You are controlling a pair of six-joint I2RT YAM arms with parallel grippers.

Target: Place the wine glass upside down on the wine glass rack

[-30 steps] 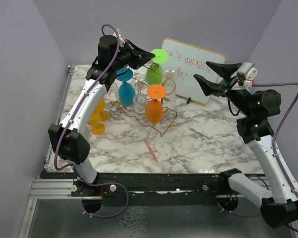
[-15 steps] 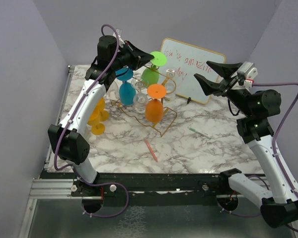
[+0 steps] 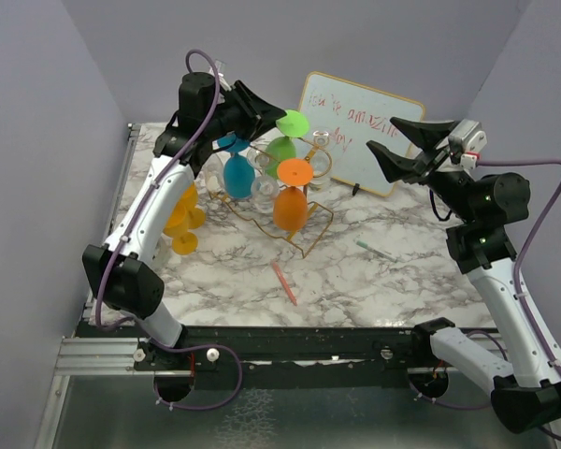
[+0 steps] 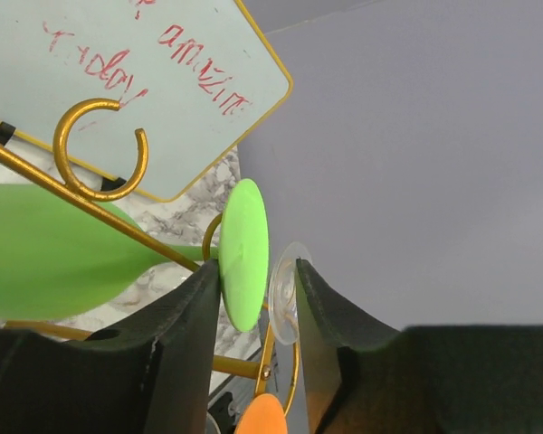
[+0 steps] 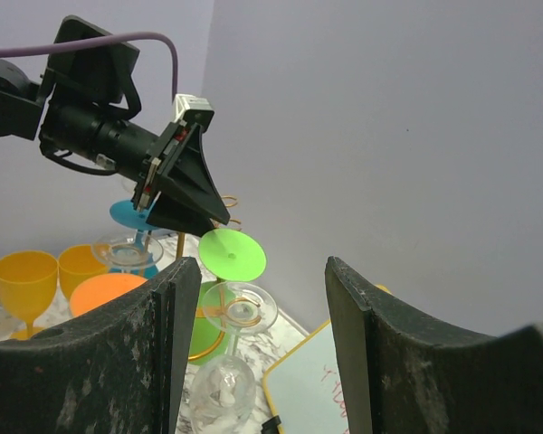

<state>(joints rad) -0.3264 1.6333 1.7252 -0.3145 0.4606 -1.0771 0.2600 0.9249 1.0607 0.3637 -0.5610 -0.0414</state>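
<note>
Your left end effector (image 4: 258,268) has eased apart, narrowly straddling the foot of the green wine glass (image 4: 242,255) so the glass hangs upside down on the gold rack (image 4: 98,150). Your right end effector (image 3: 381,136) waits wide and empty.

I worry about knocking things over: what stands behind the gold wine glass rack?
A framed whiteboard with red writing stands behind the wine glass rack. A clear glass on the rack covers its lower left corner in the top view.
</note>
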